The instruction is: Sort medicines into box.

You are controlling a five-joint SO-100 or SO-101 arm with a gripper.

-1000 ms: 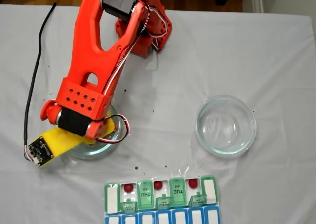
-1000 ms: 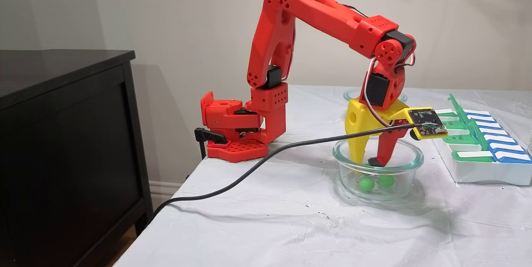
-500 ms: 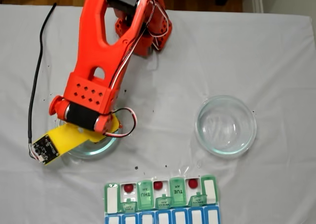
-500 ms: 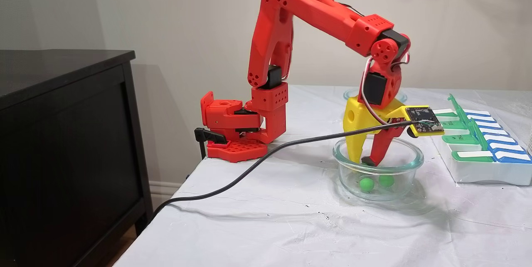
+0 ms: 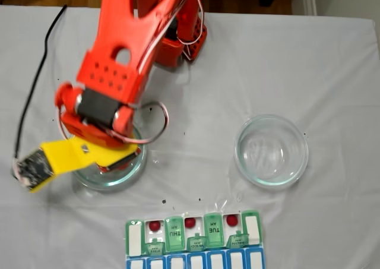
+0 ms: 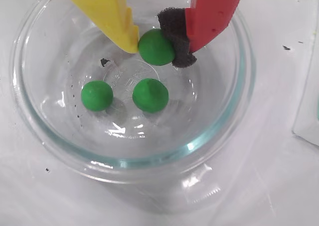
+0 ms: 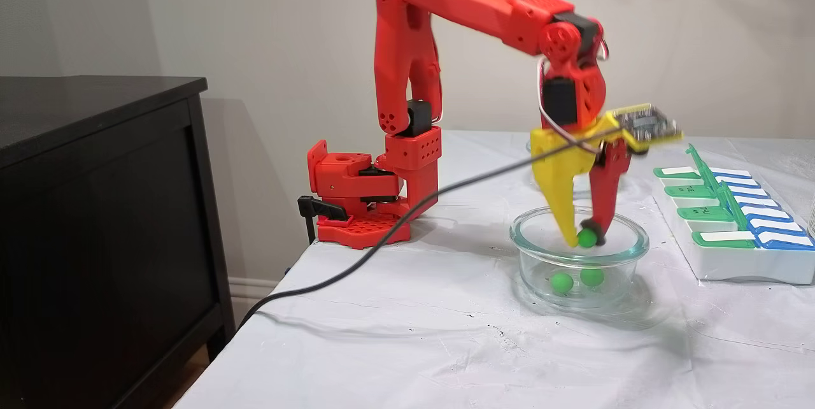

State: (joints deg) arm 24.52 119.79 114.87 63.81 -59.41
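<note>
In the wrist view my gripper (image 6: 157, 47) is shut on a green medicine ball (image 6: 154, 50), pinched between the yellow finger (image 6: 112, 11) and the red finger's black foam pad (image 6: 174, 34). Two more green balls (image 6: 97, 95) (image 6: 150, 95) lie on the floor of the glass dish (image 6: 30, 131) below. From the side, my gripper (image 7: 587, 237) holds the ball (image 7: 586, 238) at about the height of the dish rim (image 7: 522, 230). The box (image 5: 135, 239) lies at the front edge with three dark red medicines (image 5: 154, 225) (image 5: 190, 222) (image 5: 231, 220) in open compartments.
A second glass dish (image 5: 300, 162) stands with nothing in it to the right of the arm in a fixed view. The black camera cable (image 7: 382, 237) trails off the table's left side. A black cabinet (image 7: 95, 205) stands beside the table. The arm's base (image 7: 363, 199) is at the back.
The fingers closed on one green ball inside the dish. The arm then rose, lifting that ball off the dish floor to rim height. The other two balls stayed put.
</note>
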